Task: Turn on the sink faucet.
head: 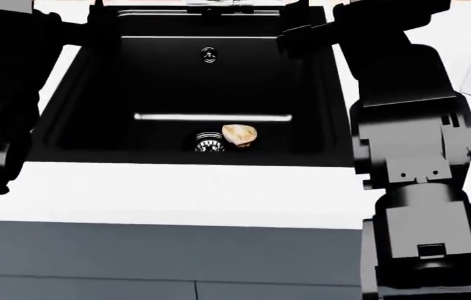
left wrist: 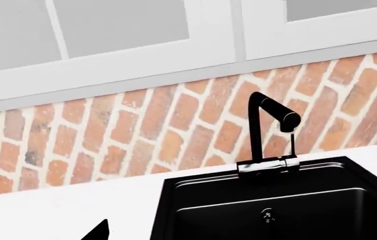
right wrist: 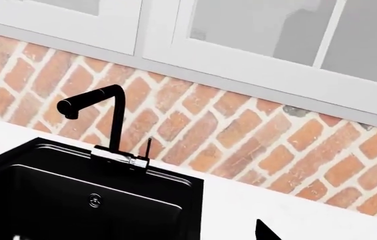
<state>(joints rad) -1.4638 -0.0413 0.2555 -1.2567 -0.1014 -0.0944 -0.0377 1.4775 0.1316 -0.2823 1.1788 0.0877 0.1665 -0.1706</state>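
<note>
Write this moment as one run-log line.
faucet: untouched | lever: upright | sink: shell-like item by drain | arms: apart from faucet

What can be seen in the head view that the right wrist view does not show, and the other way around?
Only the head view shows the drain on the sink floor, a tan object beside it, and both black arms. Only the right wrist view shows the whole faucet with its upright lever, the brick wall and the cabinets. Both show the sink and its overflow fitting.
</note>
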